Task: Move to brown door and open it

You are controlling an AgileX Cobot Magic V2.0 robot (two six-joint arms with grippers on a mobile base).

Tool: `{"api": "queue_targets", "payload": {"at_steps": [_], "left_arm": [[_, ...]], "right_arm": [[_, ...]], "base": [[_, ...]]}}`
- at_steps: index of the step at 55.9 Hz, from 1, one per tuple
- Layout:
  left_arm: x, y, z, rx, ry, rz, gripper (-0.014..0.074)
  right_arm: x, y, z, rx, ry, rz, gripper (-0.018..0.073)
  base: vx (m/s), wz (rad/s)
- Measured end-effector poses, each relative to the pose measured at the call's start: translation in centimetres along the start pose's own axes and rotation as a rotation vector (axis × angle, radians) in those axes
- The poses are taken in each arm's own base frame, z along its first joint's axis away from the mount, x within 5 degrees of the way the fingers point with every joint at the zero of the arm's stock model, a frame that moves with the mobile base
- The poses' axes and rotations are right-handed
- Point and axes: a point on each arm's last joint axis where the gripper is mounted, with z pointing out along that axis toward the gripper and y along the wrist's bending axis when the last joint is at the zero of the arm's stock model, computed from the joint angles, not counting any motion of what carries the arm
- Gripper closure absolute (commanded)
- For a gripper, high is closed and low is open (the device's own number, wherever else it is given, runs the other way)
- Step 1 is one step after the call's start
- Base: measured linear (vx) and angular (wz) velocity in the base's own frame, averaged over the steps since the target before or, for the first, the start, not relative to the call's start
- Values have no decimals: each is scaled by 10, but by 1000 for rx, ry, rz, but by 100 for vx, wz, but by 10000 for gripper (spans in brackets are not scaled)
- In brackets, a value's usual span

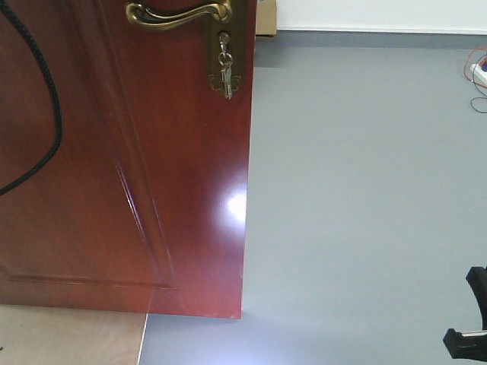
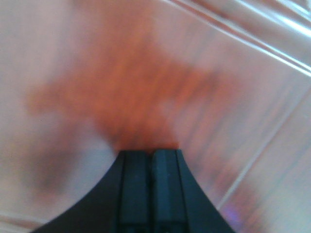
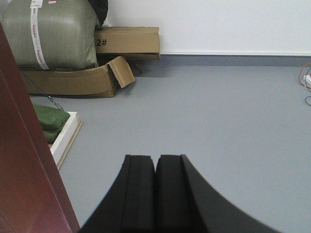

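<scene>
The brown door [image 1: 114,167] is best pushed wider by the left pincer [image 2: 149,160], fingers together, kept flat against it; the right pincer [image 3: 155,165], also together, is held clear.

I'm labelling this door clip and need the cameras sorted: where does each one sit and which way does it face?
Front view: on the robot's front, tilted down at the brown door, its brass handle, hanging keys and the grey floor; a black robot part shows bottom right.
Left wrist view: behind the left gripper, jaws together, very near a blurred reddish surface.
Right wrist view: behind the right gripper, jaws together, facing floor, cardboard boxes and a white wall.
Shared: front and right wrist views both show the door's edge and floor.
</scene>
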Motion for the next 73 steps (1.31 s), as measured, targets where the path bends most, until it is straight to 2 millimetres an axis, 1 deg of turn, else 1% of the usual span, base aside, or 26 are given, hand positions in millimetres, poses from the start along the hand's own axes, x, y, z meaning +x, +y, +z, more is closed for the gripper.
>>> {"api": "queue_targets", "payload": {"at_steps": [26,36,73], "left_arm": [[0,0,0,-1,1,1,603],[-2,-1,-5,-1,0,-1,603],[-2,0,-3,-1,-6,15,603]], "right_arm": [[0,0,0,0,0,0,559],[0,0,0,0,0,0,559],[0,0,0,0,0,0,559]], "base": [[4,1],[0,0],[0,0]]}}
